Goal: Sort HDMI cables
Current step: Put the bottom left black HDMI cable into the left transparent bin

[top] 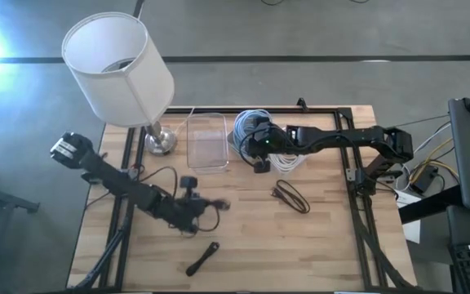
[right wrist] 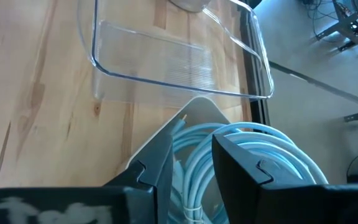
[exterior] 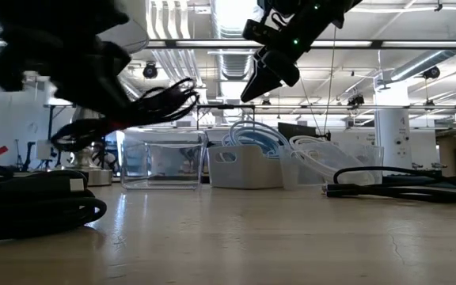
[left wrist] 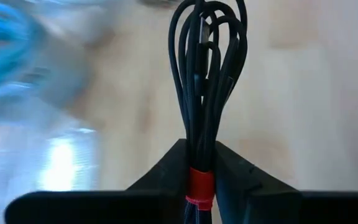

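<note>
My left gripper (top: 192, 201) is over the table's near-left part, shut on a thin black tied bundle (left wrist: 207, 68) with a red tie. My right gripper (right wrist: 205, 127) hovers open above the light blue round coils (right wrist: 253, 155), which lie in a pale tub (top: 250, 126) at the far middle; in the low view it (exterior: 264, 77) is clear above them. White round coils (top: 289, 160) lie beside that tub. Another black bundle (top: 290, 197) lies on the table right of centre, and one more (top: 203, 257) lies near the near edge. My left gripper pinches the black bundle between its two fingers at the red tie (left wrist: 200, 184), the fingers lying across the strands. The bundle's loops (left wrist: 211, 37) stretch forward past the fingertips. In the low view the bundle (exterior: 158, 101) is lifted clear of the table.
A clear plastic tub (top: 207, 140) stands left of the pale tub. A white-shaded lamp (top: 117, 69) stands at the far left, its base (top: 160, 142) near the clear tub. A black frame (top: 354, 155) edges the table. Bare wood (top: 300, 245) shows near right.
</note>
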